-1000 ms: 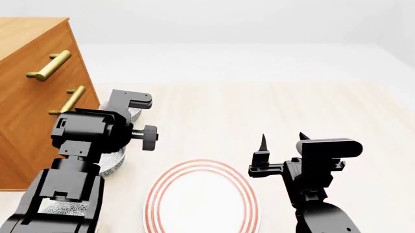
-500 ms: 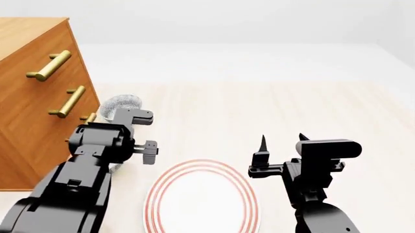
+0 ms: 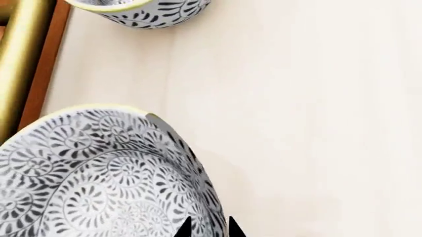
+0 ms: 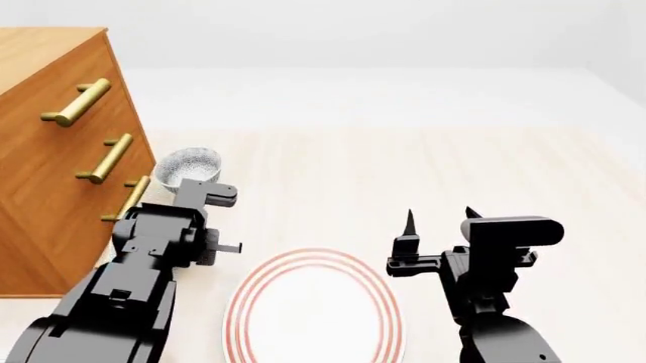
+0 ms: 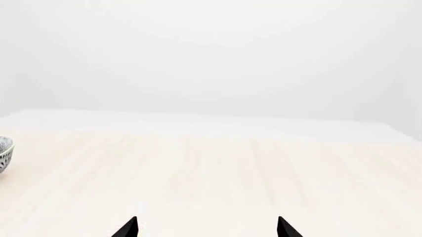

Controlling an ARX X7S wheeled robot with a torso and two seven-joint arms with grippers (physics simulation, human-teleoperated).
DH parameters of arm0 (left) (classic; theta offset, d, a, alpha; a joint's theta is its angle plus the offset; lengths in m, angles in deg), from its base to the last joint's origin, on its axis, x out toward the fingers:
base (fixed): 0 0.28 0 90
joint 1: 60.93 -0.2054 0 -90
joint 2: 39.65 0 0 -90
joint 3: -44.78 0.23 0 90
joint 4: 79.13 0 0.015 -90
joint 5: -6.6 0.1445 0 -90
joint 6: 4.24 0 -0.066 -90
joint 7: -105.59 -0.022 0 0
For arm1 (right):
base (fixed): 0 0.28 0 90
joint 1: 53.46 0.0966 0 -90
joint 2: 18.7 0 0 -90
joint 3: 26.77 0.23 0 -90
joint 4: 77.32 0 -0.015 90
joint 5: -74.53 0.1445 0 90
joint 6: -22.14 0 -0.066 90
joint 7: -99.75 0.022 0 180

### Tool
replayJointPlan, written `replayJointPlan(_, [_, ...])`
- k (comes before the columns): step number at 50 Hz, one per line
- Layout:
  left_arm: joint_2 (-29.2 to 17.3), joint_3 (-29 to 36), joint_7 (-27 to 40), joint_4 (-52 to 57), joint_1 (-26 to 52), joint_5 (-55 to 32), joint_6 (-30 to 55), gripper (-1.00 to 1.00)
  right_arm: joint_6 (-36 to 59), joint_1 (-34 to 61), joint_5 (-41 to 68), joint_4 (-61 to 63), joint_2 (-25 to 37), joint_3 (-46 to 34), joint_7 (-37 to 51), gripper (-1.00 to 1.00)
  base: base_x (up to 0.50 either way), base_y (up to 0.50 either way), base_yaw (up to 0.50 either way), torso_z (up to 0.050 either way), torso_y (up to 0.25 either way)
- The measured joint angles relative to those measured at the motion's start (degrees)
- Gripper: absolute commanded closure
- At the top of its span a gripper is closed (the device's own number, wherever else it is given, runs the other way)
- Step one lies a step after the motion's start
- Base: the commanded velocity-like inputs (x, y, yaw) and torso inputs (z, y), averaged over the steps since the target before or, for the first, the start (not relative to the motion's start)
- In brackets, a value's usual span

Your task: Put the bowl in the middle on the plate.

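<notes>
Left gripper (image 3: 208,228) nipping the rim of the bowl (image 3: 92,173)

Ceramic, stiff, slick, chip-prone: the thin rim is the hold, fingertips close together astride it. It sits by the dresser (image 4: 51,151), beside the plate (image 4: 315,310). Right gripper (image 4: 440,216) gapes, idle.

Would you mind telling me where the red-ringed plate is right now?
In the head view, the plate lies on the pale floor at bottom centre, between the left arm and the right end effector, apart from the bowl near the wooden dresser.

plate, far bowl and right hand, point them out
plate (image 4: 313,261): head view, ringed far rim.
far bowl (image 4: 187,165): head view, patterned inside.
right hand (image 4: 440,218): head view, midway between fingertips.
</notes>
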Motion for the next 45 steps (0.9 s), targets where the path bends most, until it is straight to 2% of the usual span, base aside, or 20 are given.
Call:
replayJointPlan(12, [-0.83,0.44,-0.45,5.93,-2.25,0.47,2.76,1.0,-0.01,-0.03,0.38,0.26,0.2,-0.1,0.36,-1.0,0.0,0.0,0.0,0.0,0.0])
replayJointPlan(26, [-3.64,-1.41,-0.37,28.66,-6.33,-3.05,12.67,1.0,-0.3,-0.23,0.83,0.41,0.43,-0.14,0.75,-1.0,0.0,0.0,0.0,0.0,0.0])
replayJointPlan(38, [-5.06,-2.28,-0.12,40.5,-7.33,-4.75,16.86,1.0,-0.64,-0.52,1.21,0.56,0.66,-0.06,1.02,-1.0,0.0,0.0,0.0,0.0,0.0])
replayJointPlan(45, [-6.24,0.04,-1.23,49.61,-9.37,-5.85,19.67,1.0,-0.59,-0.53,1.44,0.8,0.83,0.01,1.26,-1.0,0.0,0.0,0.0,0.0,0.0])
